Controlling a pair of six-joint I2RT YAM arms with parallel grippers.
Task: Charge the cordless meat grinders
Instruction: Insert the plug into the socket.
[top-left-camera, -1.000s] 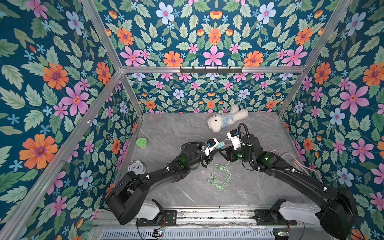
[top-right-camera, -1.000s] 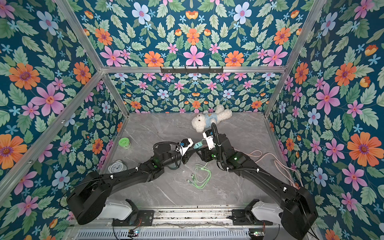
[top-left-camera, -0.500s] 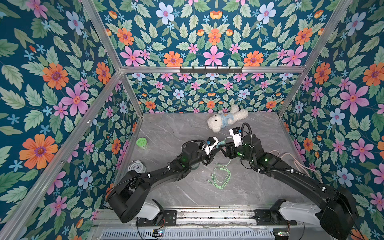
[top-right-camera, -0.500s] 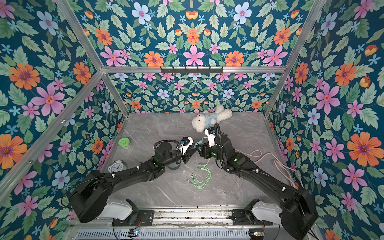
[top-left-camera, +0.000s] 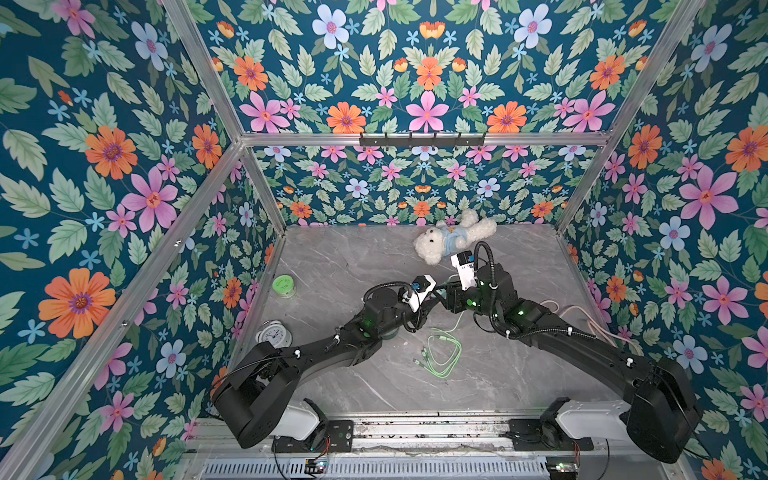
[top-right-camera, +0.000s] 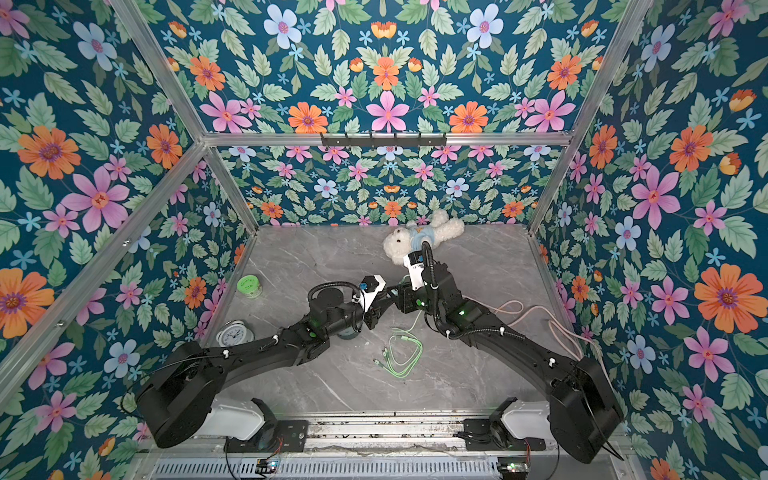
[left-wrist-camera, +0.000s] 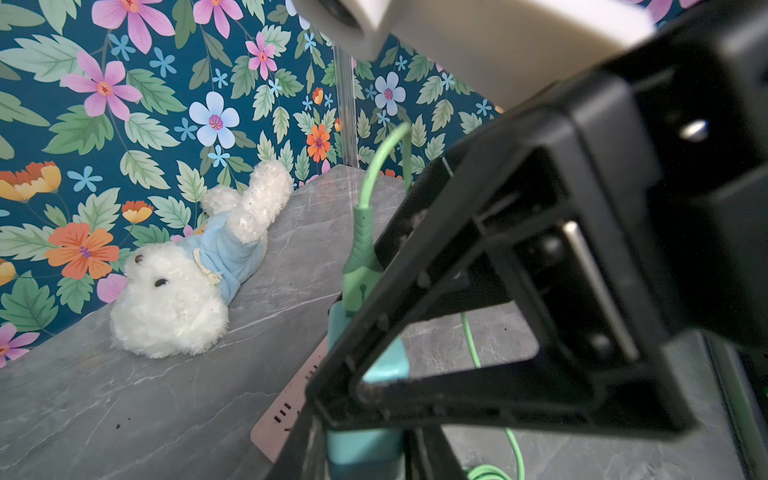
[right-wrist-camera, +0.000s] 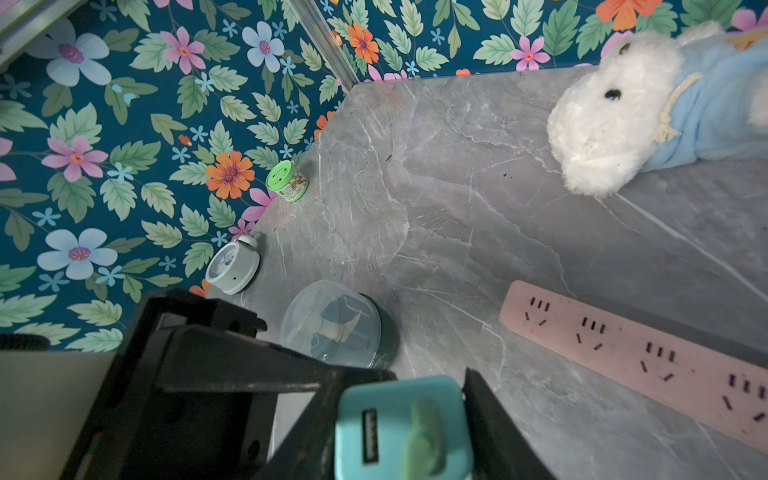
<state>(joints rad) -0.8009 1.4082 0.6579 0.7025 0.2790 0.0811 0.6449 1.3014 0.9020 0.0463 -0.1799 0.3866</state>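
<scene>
The cordless meat grinder (right-wrist-camera: 336, 328), a translucent dome over a dark green base, stands on the table near my left arm. In both top views that arm hides all but its base (top-right-camera: 348, 333). My two grippers meet above the table's middle. The left gripper (left-wrist-camera: 365, 449) is shut on a teal charger block (right-wrist-camera: 374, 424) with a green cable (left-wrist-camera: 365, 199) plugged into it. The right gripper (right-wrist-camera: 401, 424) is closing on the same block, one jaw on either side. In a top view the left gripper (top-left-camera: 434, 297) and right gripper (top-left-camera: 445, 291) overlap and hide the block.
A pink power strip (right-wrist-camera: 644, 353) lies on the table below the grippers. The green cable's coil (top-left-camera: 444, 353) lies in front of them. A white teddy (top-left-camera: 453, 241) lies at the back. A green-lidded jar (top-left-camera: 283, 286) and a white alarm clock (top-left-camera: 272, 334) stand by the left wall.
My right gripper has moved toward the back, onto the charger block in the left gripper, and its jaws are closing around the block. The left arm has barely moved.
</scene>
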